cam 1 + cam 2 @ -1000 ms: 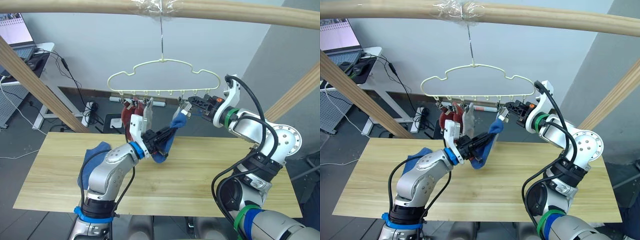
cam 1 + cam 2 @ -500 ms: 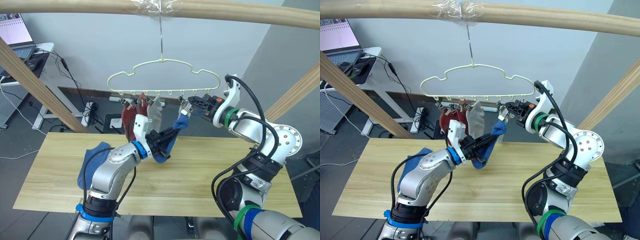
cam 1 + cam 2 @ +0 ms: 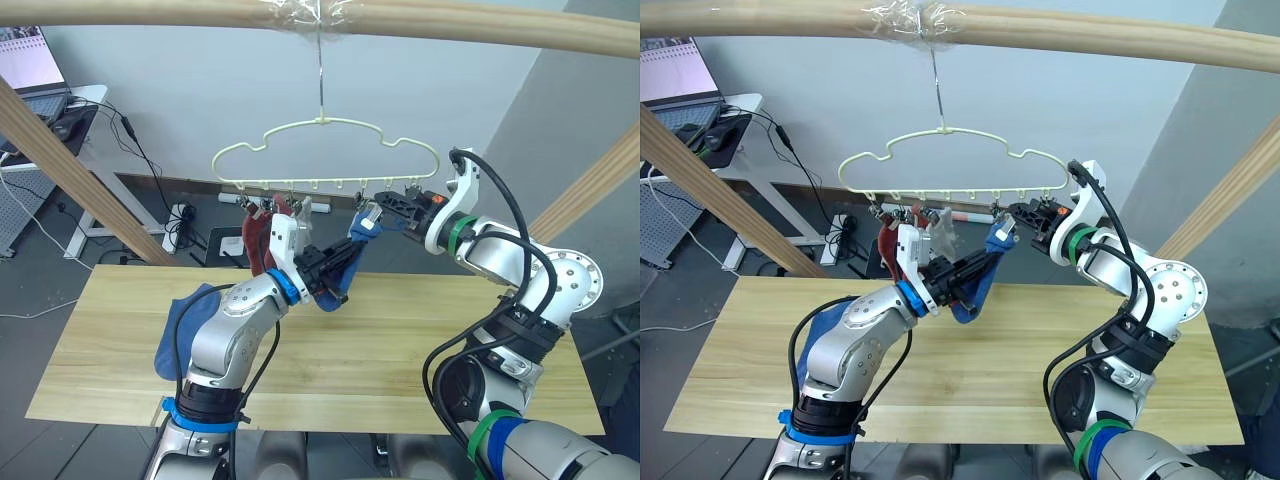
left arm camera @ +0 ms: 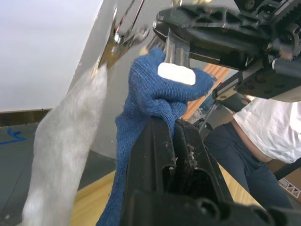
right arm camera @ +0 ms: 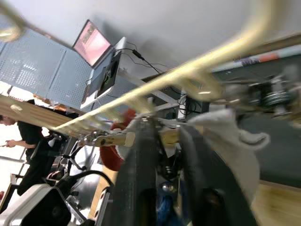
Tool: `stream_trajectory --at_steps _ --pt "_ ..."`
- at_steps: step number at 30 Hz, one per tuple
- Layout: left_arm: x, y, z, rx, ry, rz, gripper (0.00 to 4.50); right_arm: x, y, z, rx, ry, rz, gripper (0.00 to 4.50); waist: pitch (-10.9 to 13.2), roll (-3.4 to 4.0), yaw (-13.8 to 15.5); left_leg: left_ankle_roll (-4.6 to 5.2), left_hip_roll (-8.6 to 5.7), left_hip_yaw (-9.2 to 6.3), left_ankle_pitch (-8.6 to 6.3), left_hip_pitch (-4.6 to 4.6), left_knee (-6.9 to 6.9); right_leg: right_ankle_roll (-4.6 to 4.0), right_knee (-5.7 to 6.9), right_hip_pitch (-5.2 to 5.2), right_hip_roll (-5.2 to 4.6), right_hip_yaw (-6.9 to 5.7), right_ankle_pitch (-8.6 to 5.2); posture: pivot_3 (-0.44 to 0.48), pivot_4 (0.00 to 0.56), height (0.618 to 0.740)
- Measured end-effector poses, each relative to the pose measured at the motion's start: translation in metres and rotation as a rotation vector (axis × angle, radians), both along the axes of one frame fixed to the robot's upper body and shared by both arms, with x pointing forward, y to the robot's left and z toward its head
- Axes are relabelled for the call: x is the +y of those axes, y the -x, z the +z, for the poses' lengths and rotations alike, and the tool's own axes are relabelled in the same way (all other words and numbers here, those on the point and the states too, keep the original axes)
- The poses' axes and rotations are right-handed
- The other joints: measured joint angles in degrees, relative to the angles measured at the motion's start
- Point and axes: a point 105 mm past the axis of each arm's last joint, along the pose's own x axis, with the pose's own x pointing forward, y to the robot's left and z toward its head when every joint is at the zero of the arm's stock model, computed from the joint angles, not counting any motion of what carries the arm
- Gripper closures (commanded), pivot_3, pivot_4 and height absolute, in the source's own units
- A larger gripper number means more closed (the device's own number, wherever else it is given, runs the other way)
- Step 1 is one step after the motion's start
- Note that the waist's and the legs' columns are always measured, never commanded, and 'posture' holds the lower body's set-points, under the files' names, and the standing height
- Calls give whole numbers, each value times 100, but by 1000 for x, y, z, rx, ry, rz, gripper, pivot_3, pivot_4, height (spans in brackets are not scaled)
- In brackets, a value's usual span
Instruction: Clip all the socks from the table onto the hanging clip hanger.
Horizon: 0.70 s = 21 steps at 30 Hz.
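Note:
The pale yellow-green clip hanger (image 3: 325, 150) hangs by its hook from the top pole. Two rust-red socks (image 3: 255, 238) and a light grey sock (image 3: 940, 235) dangle from its left clips. My left gripper (image 3: 335, 263) is shut on a blue sock (image 3: 345, 262), holding it up so that its bunched top edge (image 4: 155, 89) sits at a clip (image 3: 367, 216) right of the hanger's middle. My right gripper (image 3: 385, 207) is shut on that clip from the right side. A second blue sock (image 3: 182, 325) lies on the table (image 3: 420, 350) at the left.
A thick wooden pole (image 3: 450, 25) crosses overhead, with slanted poles at left (image 3: 70, 150) and right (image 3: 590, 185). A desk with a laptop (image 3: 35, 75) and cables stands back left. A person (image 4: 263, 136) stands beyond the table.
My left gripper has lifted the blue sock up and to the right, bringing its top edge to the clip. The right gripper has stayed on the clip. The grey sock has swung.

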Motion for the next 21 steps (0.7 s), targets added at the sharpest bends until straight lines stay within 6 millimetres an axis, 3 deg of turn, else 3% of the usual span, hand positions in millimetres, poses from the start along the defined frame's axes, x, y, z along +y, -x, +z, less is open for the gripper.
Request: stream_trajectory --at_steps 8,9,13,16,17,21 --pt "-3 2 -3 -1 -23 -21 4500 -2 0 -1 12 -62 22 196 1 1 -61 0 1 2 0 -2 -9 -2 0 -5 1 2 1 46 235 740" --pt "-5 3 -3 -2 -24 -29 4500 0 2 2 -4 -92 55 12 1 2 -83 0 1 2 0 -2 -10 -3 0 -7 1 2 1 42 238 740" --pt "-8 3 1 -12 -23 -47 4500 6 16 12 -77 -171 179 12 2 2 -137 1 2 2 0 -2 -15 -4 0 -7 2 0 2 39 238 740" --pt "-9 1 1 -13 -25 -57 4500 -4 24 8 -110 -118 189 12 4 5 -136 1 -1 3 0 -3 -15 3 -3 -7 0 3 -1 35 241 740" --pt "-9 1 0 -9 -27 -60 3955 -8 26 7 -125 -82 181 0 5 5 -138 1 -1 5 -1 -4 -15 4 -4 -8 0 5 -3 35 241 740" --pt "-7 3 -2 -1 -24 -75 2988 -12 30 1 -200 84 97 0 5 5 -164 1 2 7 -1 -1 -21 30 -5 -10 3 7 -17 35 241 740"
